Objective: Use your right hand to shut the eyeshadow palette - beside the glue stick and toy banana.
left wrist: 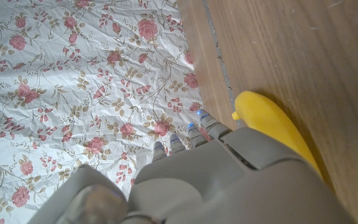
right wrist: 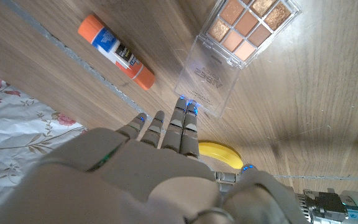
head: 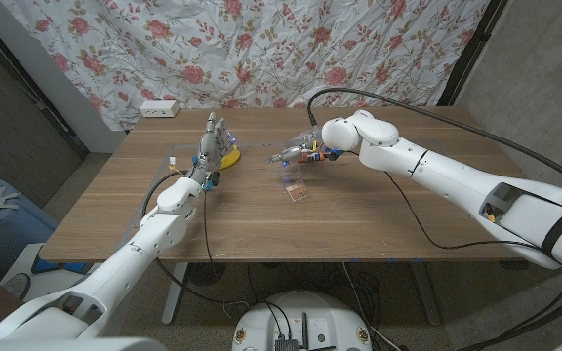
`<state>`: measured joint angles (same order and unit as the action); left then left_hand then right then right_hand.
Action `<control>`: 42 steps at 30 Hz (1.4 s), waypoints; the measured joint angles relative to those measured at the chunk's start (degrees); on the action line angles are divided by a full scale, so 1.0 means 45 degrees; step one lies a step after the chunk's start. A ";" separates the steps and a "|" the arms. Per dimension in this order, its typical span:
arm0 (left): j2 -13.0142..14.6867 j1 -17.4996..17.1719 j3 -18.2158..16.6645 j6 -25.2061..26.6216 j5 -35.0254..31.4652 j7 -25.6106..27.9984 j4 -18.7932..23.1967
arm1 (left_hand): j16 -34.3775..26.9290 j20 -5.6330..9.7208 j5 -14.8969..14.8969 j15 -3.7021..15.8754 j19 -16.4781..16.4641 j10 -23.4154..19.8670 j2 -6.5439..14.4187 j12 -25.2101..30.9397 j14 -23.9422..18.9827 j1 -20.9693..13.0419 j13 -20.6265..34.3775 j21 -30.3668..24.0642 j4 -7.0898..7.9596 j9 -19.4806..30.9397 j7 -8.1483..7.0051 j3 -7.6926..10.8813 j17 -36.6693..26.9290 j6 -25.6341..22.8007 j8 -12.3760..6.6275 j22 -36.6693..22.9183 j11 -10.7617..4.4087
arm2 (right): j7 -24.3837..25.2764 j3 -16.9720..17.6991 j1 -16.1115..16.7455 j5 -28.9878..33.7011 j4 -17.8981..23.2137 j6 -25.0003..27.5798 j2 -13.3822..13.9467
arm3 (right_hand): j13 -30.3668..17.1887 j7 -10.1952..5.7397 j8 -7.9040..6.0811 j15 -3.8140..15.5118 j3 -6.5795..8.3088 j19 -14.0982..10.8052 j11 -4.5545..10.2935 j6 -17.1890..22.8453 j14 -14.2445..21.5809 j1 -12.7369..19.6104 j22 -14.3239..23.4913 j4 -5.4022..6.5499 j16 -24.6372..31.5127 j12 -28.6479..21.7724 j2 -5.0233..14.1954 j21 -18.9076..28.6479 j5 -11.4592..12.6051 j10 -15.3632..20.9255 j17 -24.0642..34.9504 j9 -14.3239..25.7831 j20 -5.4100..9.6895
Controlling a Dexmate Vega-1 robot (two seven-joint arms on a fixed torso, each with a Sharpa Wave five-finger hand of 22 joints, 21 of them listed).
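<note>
Robot hand (right wrist: 166, 168) fingertips (right wrist: 185, 112) at palette lid (right wrist: 207, 78)

White rounded arm shells, grey hands (blue-lit fingertips (right wrist: 188, 106)), black cables.

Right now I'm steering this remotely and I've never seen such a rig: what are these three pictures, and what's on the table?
It is a robot with two arms, each ending in a hand with fingers. The wide picture comes from a camera on its head, looking down at the wooden table. The other two come from cameras on the wrists, looking along the palm of each hand.

The left hand is held level with fingers forward beside the yellow toy banana, holding nothing. The right hand reaches over the eyeshadow palette, which lies open, its clear lid folded out; the fingertips are at the lid's edge, but contact is hard to judge. The glue stick lies nearby.
</note>
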<state>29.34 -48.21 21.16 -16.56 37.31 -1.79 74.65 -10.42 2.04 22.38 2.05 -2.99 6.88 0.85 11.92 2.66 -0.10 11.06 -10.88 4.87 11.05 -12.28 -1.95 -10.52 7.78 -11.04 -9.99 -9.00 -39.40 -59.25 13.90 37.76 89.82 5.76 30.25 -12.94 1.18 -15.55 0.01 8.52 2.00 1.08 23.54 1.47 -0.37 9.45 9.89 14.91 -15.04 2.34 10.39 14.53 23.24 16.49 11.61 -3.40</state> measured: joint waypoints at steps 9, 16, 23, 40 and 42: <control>0.0000 0.0001 -0.0001 0.0000 0.0000 0.0001 0.0000 | 0.0000 0.0000 0.0000 0.0000 0.0000 0.0000 0.0000 0.0000 0.0000 0.0000 0.0000 0.0000 0.0000 0.0000 0.0000 0.0000 0.0000 0.0000 0.0000 0.0000 0.0000 | -0.0202 -0.0178 -0.0154 0.0107 -0.0150 0.0065 -0.0124 | -0.0175 0.0004 -0.0415 0.0152 -0.0365 0.0158 0.0008 0.0945 0.0482 -0.0149 0.0000 0.0052 0.0225 -0.0245 -0.0149 0.0000 0.0120 0.0894 0.0001 0.0173 0.0025; 0.0000 0.0003 -0.0001 0.0000 0.0000 -0.0001 0.0000 | 0.0000 0.0000 0.0000 0.0000 0.0000 0.0000 0.0000 0.0000 0.0001 0.0000 0.0000 0.0000 0.0000 0.0000 0.0000 0.0000 0.0000 0.0000 0.0000 0.0000 0.0000 | -0.0230 -0.0240 -0.0199 0.0164 -0.0207 0.0094 -0.0167 | -0.0254 -0.0088 -0.0610 0.0224 -0.0557 0.0157 0.0052 0.1258 0.0632 -0.0145 0.0000 0.0033 0.0319 -0.0340 -0.0145 0.0000 0.0170 0.1210 0.0002 0.0236 0.0025; 0.0000 0.0005 0.0000 0.0005 0.0001 -0.0001 0.0000 | 0.0000 0.0000 0.0000 0.0000 0.0000 0.0000 0.0000 0.0000 0.0000 0.0000 0.0000 0.0000 0.0000 0.0000 0.0000 0.0000 0.0000 0.0000 0.0000 0.0000 0.0000 | -0.0154 -0.0250 -0.0199 0.0204 -0.0190 0.0118 -0.0168 | -0.0352 -0.0054 -0.0747 0.0210 -0.0681 0.0156 -0.0013 0.1554 0.0755 -0.0015 0.0000 0.0050 0.0319 -0.0441 -0.0010 0.0000 0.0170 0.1457 0.0003 0.0295 0.0025; -0.0001 0.0005 -0.0002 0.0007 0.0000 -0.0001 -0.0002 | 0.0000 0.0000 0.0000 0.0000 0.0000 0.0000 0.0000 0.0000 0.0000 0.0000 0.0000 0.0000 0.0000 0.0000 0.0000 0.0000 0.0000 0.0000 0.0000 0.0000 0.0000 | -0.0119 -0.0186 -0.0096 0.0266 0.0117 0.0254 -0.0048 | -0.0527 -0.0038 -0.1165 0.0222 -0.0961 0.0247 -0.0059 0.2118 0.1085 -0.0082 0.0000 0.0049 0.0519 -0.0539 0.0055 0.0000 0.0323 0.2095 0.0034 0.0471 0.0118; -0.0002 0.0006 -0.0002 0.0007 0.0000 0.0000 -0.0002 | 0.0000 0.0000 0.0000 0.0000 0.0000 0.0000 0.0000 0.0000 0.0000 0.0000 0.0000 0.0000 0.0000 0.0000 0.0000 0.0000 0.0000 0.0000 0.0000 0.0000 0.0000 | -0.0119 -0.0173 -0.0079 0.0270 0.0152 0.0276 -0.0029 | -0.0565 -0.0038 -0.1167 0.0225 -0.0986 0.0246 -0.0080 0.2117 0.1087 -0.0081 0.0000 0.0024 0.0519 -0.0539 0.0055 0.0000 0.0367 0.2117 0.0034 0.0471 0.0118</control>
<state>29.33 -48.19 21.15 -16.53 37.31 -1.79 74.64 -10.42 2.04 22.38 2.05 -2.99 6.88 0.85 11.92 2.66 -0.11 11.06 -10.88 4.87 11.05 -12.28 -1.95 -10.52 7.78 -11.04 -9.99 -9.00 -39.93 -60.03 13.55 38.98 90.50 7.01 30.11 -15.49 1.01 -20.80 1.03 4.08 3.11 0.72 33.06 6.36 -0.73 9.45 10.00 17.24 -17.46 2.59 10.39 16.18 32.77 16.64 13.73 -2.87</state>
